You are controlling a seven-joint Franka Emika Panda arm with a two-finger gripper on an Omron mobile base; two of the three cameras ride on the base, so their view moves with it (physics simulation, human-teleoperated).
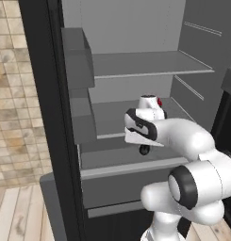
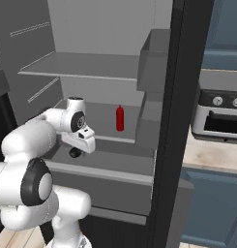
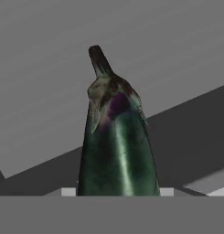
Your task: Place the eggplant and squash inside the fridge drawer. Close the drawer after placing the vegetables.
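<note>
Eggplant [image 3: 117,146] in tool [image 1: 144,149] above fridge drawer [image 1: 131,168]

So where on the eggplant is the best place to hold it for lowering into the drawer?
Grip the eggplant across its thick lower body, from the blunt end, as the gripper does now. The body is broad and smooth-sided; the neck narrows to a thin stem that would slip. Stem pointing away keeps it clear above the fridge drawer.
</note>
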